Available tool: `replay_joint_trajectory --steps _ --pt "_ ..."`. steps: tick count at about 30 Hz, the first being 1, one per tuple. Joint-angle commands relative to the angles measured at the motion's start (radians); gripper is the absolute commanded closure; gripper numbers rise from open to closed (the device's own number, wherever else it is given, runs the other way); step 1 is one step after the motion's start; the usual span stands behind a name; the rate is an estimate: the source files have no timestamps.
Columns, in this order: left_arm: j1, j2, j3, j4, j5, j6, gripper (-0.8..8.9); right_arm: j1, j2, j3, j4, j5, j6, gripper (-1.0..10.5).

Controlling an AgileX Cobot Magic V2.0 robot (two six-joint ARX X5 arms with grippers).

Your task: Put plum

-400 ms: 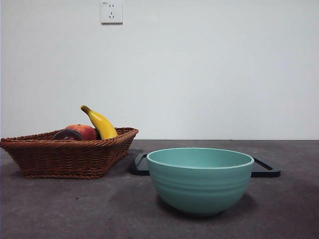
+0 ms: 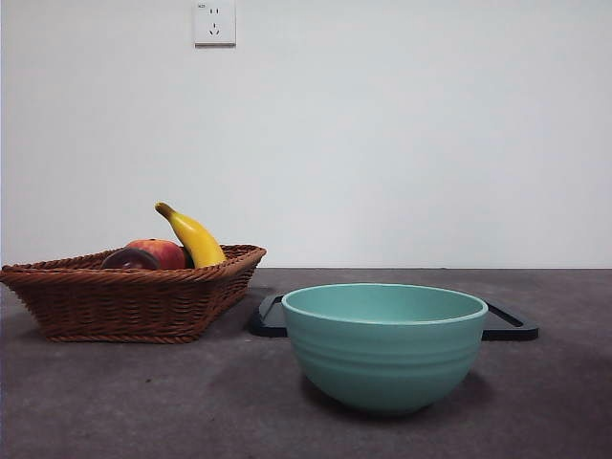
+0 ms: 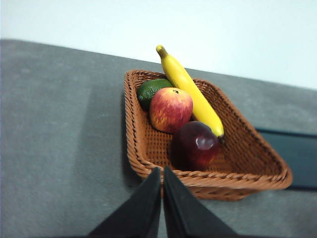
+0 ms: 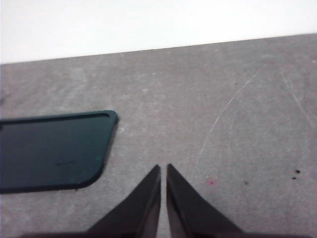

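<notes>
The plum, dark maroon and glossy, lies in the brown wicker basket beside a red-orange apple, a yellow banana and a green fruit. In the front view only the plum's top shows above the basket rim at the left. My left gripper hovers shut short of the basket, apart from the fruit. My right gripper is shut over bare grey table, empty. Neither arm shows in the front view.
A teal bowl stands near the front, right of centre. Behind it lies a flat dark tray, whose corner also shows in the right wrist view. A wall socket is on the white wall.
</notes>
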Motion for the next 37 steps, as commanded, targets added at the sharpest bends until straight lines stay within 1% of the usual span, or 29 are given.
replay_joint_trajectory --steps 1,6,9,13,17,20,23,26,30,34,37 --pt "-0.001 -0.002 -0.010 0.004 0.000 -0.138 8.06 0.003 -0.003 -0.002 0.010 -0.007 0.064 9.3" --pt "-0.001 -0.002 0.032 0.001 0.000 -0.232 8.04 0.003 -0.003 0.032 0.008 -0.023 0.106 9.3" --pt "-0.001 0.000 0.070 -0.013 0.000 -0.260 8.04 0.003 -0.002 0.073 0.007 -0.023 0.125 9.3" --pt "-0.001 0.011 0.144 -0.074 0.000 -0.264 8.04 0.003 0.009 0.151 -0.015 -0.023 0.140 9.3" --pt "-0.001 0.047 0.236 -0.132 0.000 -0.251 8.03 0.003 0.057 0.260 -0.062 -0.036 0.138 9.3" --pt "-0.001 0.090 0.307 -0.167 0.000 -0.221 8.03 0.003 0.119 0.350 -0.105 -0.074 0.130 9.3" --pt "-0.001 0.146 0.379 -0.222 0.001 -0.196 8.04 0.003 0.193 0.438 -0.152 -0.131 0.109 9.3" --pt "-0.001 0.222 0.455 -0.291 0.023 -0.145 8.04 0.003 0.285 0.536 -0.223 -0.204 0.083 9.3" --pt "-0.001 0.339 0.546 -0.362 0.103 -0.078 8.04 0.003 0.422 0.673 -0.352 -0.300 0.025 9.3" --pt "-0.005 0.458 0.621 -0.431 0.192 -0.023 8.04 0.003 0.542 0.784 -0.468 -0.372 -0.034 9.3" --pt "-0.010 0.550 0.680 -0.507 0.265 0.035 8.04 0.010 0.623 0.854 -0.554 -0.425 -0.076 9.3"
